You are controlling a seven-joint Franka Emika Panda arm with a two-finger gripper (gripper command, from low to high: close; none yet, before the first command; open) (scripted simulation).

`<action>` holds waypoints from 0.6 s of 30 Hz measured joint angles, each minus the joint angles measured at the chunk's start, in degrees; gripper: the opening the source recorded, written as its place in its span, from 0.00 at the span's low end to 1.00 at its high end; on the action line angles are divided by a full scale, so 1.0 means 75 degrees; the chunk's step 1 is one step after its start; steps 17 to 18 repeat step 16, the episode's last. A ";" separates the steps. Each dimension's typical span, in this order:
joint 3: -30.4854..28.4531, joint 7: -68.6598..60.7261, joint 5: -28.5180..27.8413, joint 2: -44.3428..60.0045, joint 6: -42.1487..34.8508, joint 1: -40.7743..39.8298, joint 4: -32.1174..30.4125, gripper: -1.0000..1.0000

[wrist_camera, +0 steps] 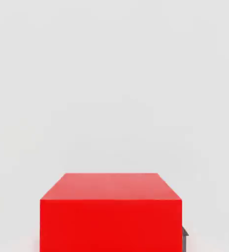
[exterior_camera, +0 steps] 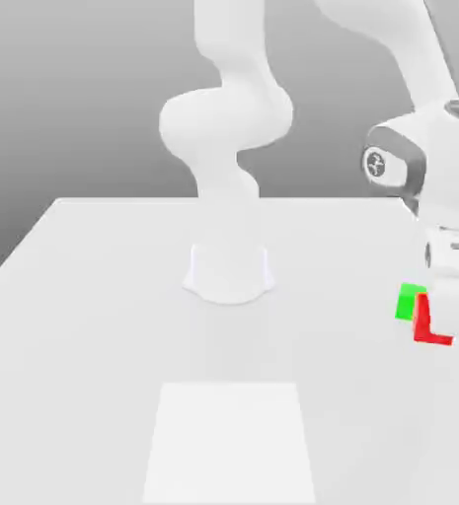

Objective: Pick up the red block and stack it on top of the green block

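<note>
The red block point(exterior_camera: 430, 325) is seen on the table point(exterior_camera: 95, 325), touching the green block point(exterior_camera: 408, 302); the pincer point(exterior_camera: 448, 296) is placed over it; its opening cannot be told.

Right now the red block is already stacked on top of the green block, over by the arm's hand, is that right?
Not quite. The red block isn't stacked on the green block; in the exterior view it sits beside it on the table, lower and partly in front. The rest holds: both blocks are over by the arm's hand.
</note>
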 joint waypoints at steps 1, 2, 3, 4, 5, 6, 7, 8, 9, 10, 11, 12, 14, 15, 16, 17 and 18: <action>0.0176 0.0181 -0.0004 -0.0173 -0.0003 0.0207 -0.0151 0.00; 0.0383 0.0362 -0.0008 -0.0347 -0.0006 0.0390 -0.0303 0.00; 0.0618 0.0541 -0.0009 -0.0523 -0.0009 0.0591 -0.0454 0.00; 0.0861 0.0724 -0.0014 -0.0700 -0.0012 0.0814 -0.0606 0.00; 0.1112 0.0905 -0.0019 -0.0874 -0.0012 0.1039 -0.0756 0.00; 0.1326 0.1070 -0.0051 -0.0959 0.0041 0.1203 -0.0875 0.00; 0.1456 0.1209 -0.0146 -0.0862 0.0200 0.1244 -0.0930 0.00; 0.1536 0.1346 -0.0291 -0.0672 0.0414 0.1227 -0.0954 0.00; 0.1559 0.1498 -0.0479 -0.0432 0.0655 0.1206 -0.0962 0.00; 0.1571 0.1674 -0.0720 -0.0168 0.0910 0.1161 -0.0962 0.00; 0.1591 0.1874 -0.1002 0.0110 0.1172 0.1059 -0.0958 0.00; 0.1512 0.2121 -0.1351 0.0396 0.1431 0.1073 -0.0950 0.00; 0.1313 0.2578 -0.2001 0.0868 0.1848 0.1096 -0.0930 1.00; 0.1314 0.2578 -0.2001 0.0868 0.1848 0.1105 -0.0930 1.00; 0.1314 0.2578 -0.2001 0.0868 0.1848 0.1105 -0.0930 1.00; 0.1314 0.2578 -0.2001 0.0868 0.1848 0.1105 -0.0930 1.00; 0.1314 0.2578 -0.2001 0.0868 0.1848 0.1105 -0.0930 1.00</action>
